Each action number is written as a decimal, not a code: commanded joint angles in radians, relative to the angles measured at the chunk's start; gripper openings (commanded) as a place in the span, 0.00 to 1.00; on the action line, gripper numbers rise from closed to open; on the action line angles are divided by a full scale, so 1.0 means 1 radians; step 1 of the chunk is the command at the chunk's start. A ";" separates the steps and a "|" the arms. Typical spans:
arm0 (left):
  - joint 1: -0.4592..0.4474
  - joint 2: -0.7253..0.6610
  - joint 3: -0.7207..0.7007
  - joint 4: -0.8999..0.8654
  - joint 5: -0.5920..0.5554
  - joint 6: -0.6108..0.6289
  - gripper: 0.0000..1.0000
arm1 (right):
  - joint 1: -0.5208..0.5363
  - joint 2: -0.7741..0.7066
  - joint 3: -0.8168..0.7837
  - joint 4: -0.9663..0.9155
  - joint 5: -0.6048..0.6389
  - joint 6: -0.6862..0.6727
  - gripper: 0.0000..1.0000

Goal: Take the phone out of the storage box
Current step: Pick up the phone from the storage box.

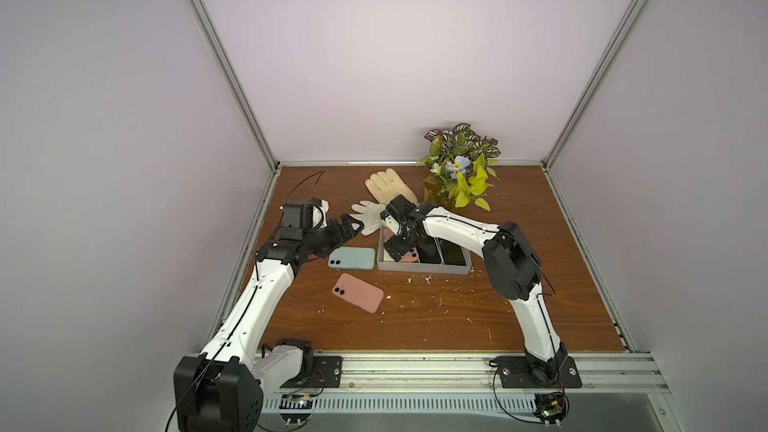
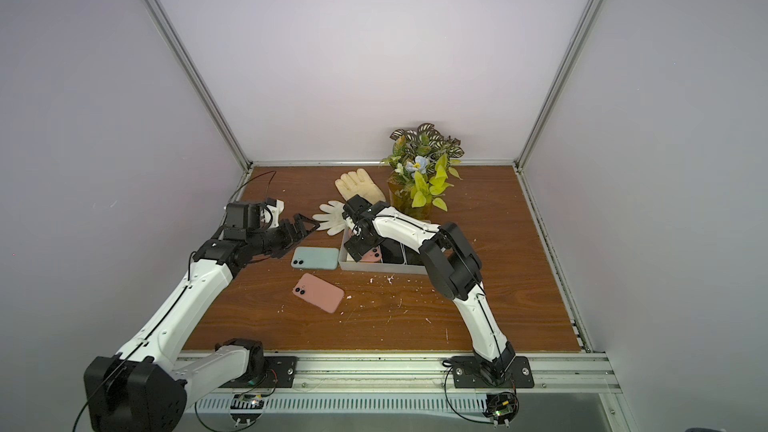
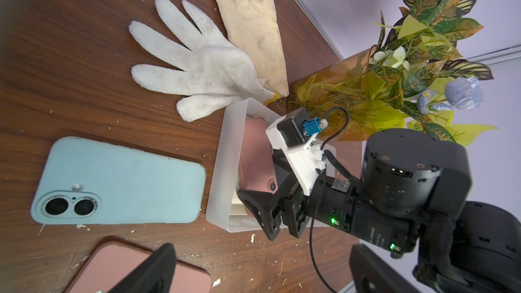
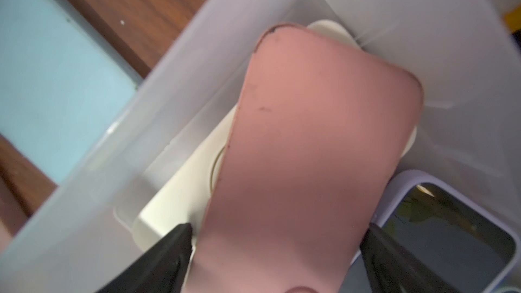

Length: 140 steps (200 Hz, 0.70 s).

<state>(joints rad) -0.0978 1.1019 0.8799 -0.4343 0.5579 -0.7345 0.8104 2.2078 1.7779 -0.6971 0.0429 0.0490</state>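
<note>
The storage box (image 1: 424, 270) (image 2: 382, 268), a shallow translucent tray, sits mid-table. A pink phone (image 1: 409, 255) (image 4: 310, 136) lies back-up at its left end on top of a cream phone (image 4: 174, 201). Beside them are dark-screened phones (image 1: 453, 253), one in a lilac case (image 4: 451, 235). My right gripper (image 1: 400, 252) (image 4: 277, 229) reaches down into the box, open, one finger on each side of the pink phone with a thin gap showing. My left gripper (image 1: 349, 226) (image 3: 262, 252) hovers open over the table left of the box, holding nothing.
A mint phone (image 1: 351, 258) and another pink phone (image 1: 358, 292) lie on the wood table left of and in front of the box. A white knit glove (image 1: 368, 216), a cream glove (image 1: 388, 187) and a potted plant (image 1: 459, 172) sit behind it.
</note>
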 commanded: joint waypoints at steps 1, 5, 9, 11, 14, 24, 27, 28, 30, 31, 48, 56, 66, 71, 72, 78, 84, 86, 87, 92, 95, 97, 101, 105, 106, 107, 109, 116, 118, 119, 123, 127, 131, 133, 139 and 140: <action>0.007 0.001 -0.004 0.014 0.021 0.016 0.99 | 0.004 0.025 0.056 -0.050 0.057 0.007 0.99; 0.007 0.001 -0.006 0.014 0.021 0.017 0.99 | 0.005 0.034 0.062 -0.058 0.064 0.009 0.99; 0.007 0.000 -0.006 0.015 0.022 0.016 0.99 | 0.004 0.040 0.065 -0.065 0.070 0.012 0.99; 0.007 0.001 -0.007 0.014 0.022 0.018 0.99 | 0.005 0.042 0.067 -0.066 0.071 0.013 0.99; 0.007 0.000 -0.008 0.014 0.023 0.017 0.99 | 0.005 0.045 0.067 -0.069 0.072 0.014 0.99; 0.007 0.002 -0.009 0.014 0.026 0.018 0.99 | 0.004 0.051 0.067 -0.070 0.064 0.012 0.97; 0.007 0.003 -0.010 0.014 0.025 0.019 0.99 | 0.005 0.050 0.066 -0.070 0.062 0.012 0.96; 0.007 0.003 -0.010 0.014 0.026 0.019 0.99 | 0.005 0.051 0.066 -0.070 0.062 0.012 0.95; 0.007 0.002 -0.011 0.014 0.027 0.020 0.99 | 0.004 0.052 0.067 -0.070 0.061 0.013 0.94; 0.007 0.002 -0.010 0.015 0.027 0.021 0.99 | 0.003 0.052 0.066 -0.070 0.061 0.014 0.94; 0.007 0.006 -0.012 0.014 0.027 0.021 0.99 | 0.004 0.049 0.064 -0.074 0.068 0.015 0.84; 0.007 0.008 -0.012 0.017 0.027 0.021 0.99 | 0.004 0.043 0.062 -0.077 0.077 0.015 0.79; 0.008 0.011 -0.013 0.022 0.027 0.018 0.99 | 0.005 0.034 0.058 -0.082 0.087 0.012 0.71; 0.007 0.013 -0.013 0.025 0.029 0.017 0.99 | 0.005 0.029 0.056 -0.085 0.090 0.010 0.67; 0.007 0.014 -0.014 0.027 0.028 0.017 0.99 | 0.005 0.027 0.055 -0.085 0.090 0.010 0.66; 0.008 0.016 -0.015 0.033 0.030 0.014 0.99 | 0.004 0.019 0.053 -0.086 0.091 0.006 0.60; 0.007 0.019 -0.017 0.040 0.033 0.010 0.99 | 0.004 0.009 0.050 -0.087 0.093 0.003 0.56; 0.007 0.021 -0.016 0.042 0.034 0.010 0.99 | 0.004 0.005 0.050 -0.087 0.095 0.002 0.55; 0.007 0.021 -0.016 0.043 0.036 0.010 0.99 | 0.004 0.004 0.049 -0.087 0.096 0.002 0.55; 0.008 0.023 -0.020 0.051 0.041 0.006 0.99 | 0.004 -0.006 0.048 -0.087 0.099 -0.001 0.55; 0.008 0.025 -0.021 0.057 0.044 0.004 0.99 | 0.004 -0.011 0.048 -0.087 0.100 -0.005 0.55; 0.007 0.027 -0.022 0.062 0.047 0.002 0.99 | 0.004 -0.015 0.048 -0.087 0.100 -0.006 0.55; 0.007 0.030 -0.025 0.069 0.052 -0.001 0.99 | 0.005 -0.025 0.046 -0.086 0.102 -0.010 0.55; 0.008 0.032 -0.028 0.078 0.058 -0.006 0.99 | 0.005 -0.035 0.042 -0.085 0.105 -0.013 0.56; 0.008 0.034 -0.028 0.080 0.059 -0.008 0.99 | 0.005 -0.038 0.042 -0.084 0.106 -0.014 0.56; 0.008 0.034 -0.029 0.081 0.060 -0.009 0.99 | 0.004 -0.040 0.041 -0.084 0.107 -0.015 0.56; 0.008 0.037 -0.032 0.087 0.063 -0.010 0.99 | 0.004 -0.045 0.040 -0.084 0.110 -0.016 0.56; 0.007 0.043 -0.040 0.104 0.079 -0.018 0.99 | 0.004 -0.064 0.038 -0.084 0.122 -0.023 0.56; 0.007 0.046 -0.042 0.109 0.084 -0.021 0.99 | 0.004 -0.068 0.038 -0.084 0.124 -0.026 0.56; 0.008 0.048 -0.043 0.112 0.087 -0.023 0.99 | 0.004 -0.072 0.037 -0.084 0.125 -0.028 0.56; 0.007 0.054 -0.048 0.122 0.097 -0.027 0.99 | 0.005 -0.084 0.037 -0.084 0.127 -0.035 0.56; 0.008 0.060 -0.051 0.131 0.109 -0.031 0.99 | 0.004 -0.096 0.036 -0.084 0.127 -0.044 0.56; 0.007 0.066 -0.054 0.142 0.120 -0.036 0.99 | 0.004 -0.107 0.035 -0.082 0.127 -0.052 0.56; 0.007 0.067 -0.057 0.147 0.124 -0.039 0.99 | 0.004 -0.113 0.034 -0.082 0.127 -0.056 0.56; 0.007 0.078 -0.062 0.164 0.142 -0.047 0.99 | 0.005 -0.131 0.032 -0.082 0.131 -0.068 0.56; 0.008 0.079 -0.063 0.168 0.145 -0.048 0.99 | 0.004 -0.133 0.032 -0.082 0.132 -0.068 0.56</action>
<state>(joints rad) -0.0978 1.1503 0.8406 -0.3485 0.6254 -0.7521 0.8188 2.2074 1.8130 -0.7460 0.1120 0.0490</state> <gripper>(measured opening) 0.986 0.774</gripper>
